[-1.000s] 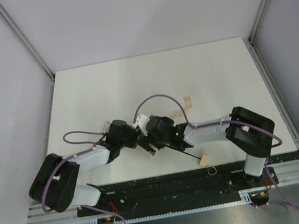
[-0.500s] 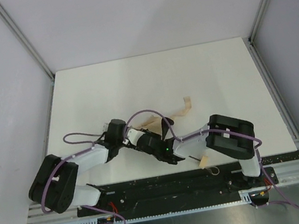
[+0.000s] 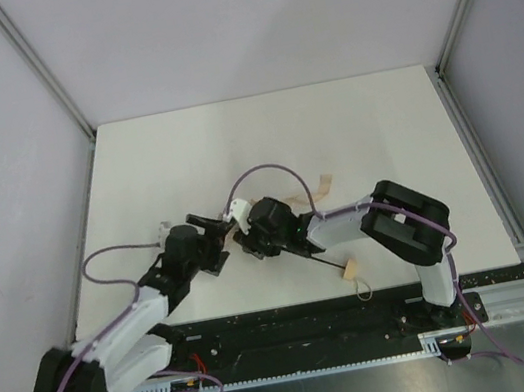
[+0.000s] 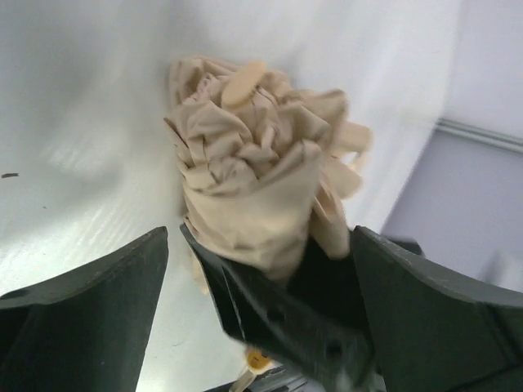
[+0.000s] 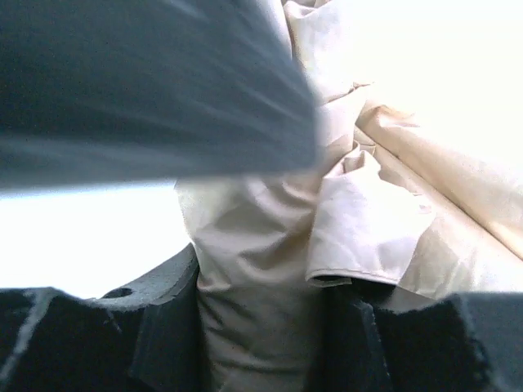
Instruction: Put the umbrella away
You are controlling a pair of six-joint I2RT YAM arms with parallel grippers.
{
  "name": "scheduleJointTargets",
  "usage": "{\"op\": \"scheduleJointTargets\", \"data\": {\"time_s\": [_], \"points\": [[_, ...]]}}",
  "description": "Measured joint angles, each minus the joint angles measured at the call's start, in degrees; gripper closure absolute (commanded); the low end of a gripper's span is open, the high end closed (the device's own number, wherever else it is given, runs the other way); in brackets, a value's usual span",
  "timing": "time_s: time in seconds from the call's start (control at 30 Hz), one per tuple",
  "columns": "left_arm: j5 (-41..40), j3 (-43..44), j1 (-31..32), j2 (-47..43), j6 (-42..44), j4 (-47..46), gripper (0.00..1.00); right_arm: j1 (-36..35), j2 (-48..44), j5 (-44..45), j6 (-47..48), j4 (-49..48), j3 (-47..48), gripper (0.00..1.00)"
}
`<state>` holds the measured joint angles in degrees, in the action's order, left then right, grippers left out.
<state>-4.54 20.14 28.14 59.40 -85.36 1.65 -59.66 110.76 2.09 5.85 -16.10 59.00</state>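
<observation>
Beige cloth of the umbrella is pinched in the right gripper: jaws part-closed, clamped on a bunched, creased wad of canopy. Left gripper stands wide, one finger each side of the same bundle with gaps to the cloth, gripping nothing. The right gripper's dark finger shows between them under the fabric. Canopy is collapsed into loose crumpled folds, with one flat tan tab sticking out at the far end in the left wrist view. Top view: both grippers meet at centre-front of the table, fabric mostly hidden beneath them. Tan strap trails out behind the right wrist. Thin dark shaft runs from the grip toward the near edge. It ends in a small tan handle, with the wrist loop at the table's front edge. Right wrist view is partly blocked by a dark blur top-left.
</observation>
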Motion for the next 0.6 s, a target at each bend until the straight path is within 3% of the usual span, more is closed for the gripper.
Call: {"op": "scheduleJointTargets", "data": {"time_s": [0.17, 0.27, 0.4, 0.6], "points": [[-1.75, -3.41, -2.01, -13.40, 2.51, -0.33, 0.01, 6.91, 0.98, -15.56, -4.31, -1.68, 0.31, 1.00], [-1.68, -5.14, -2.75, -16.85, 2.78, -0.50, 0.01, 10.36, 2.08, -24.28, -7.41, -3.19, 0.35, 1.00], [-0.42, -5.77, -3.17, -14.23, 2.47, -2.62, 0.01, 14.43, 4.66, -34.53, -12.28, -6.03, 0.98, 1.00], [3.34, -4.63, -2.95, -3.15, 1.27, -6.38, 0.01, 16.85, 6.99, -41.66, -16.79, -7.50, 2.05, 1.00]]}}
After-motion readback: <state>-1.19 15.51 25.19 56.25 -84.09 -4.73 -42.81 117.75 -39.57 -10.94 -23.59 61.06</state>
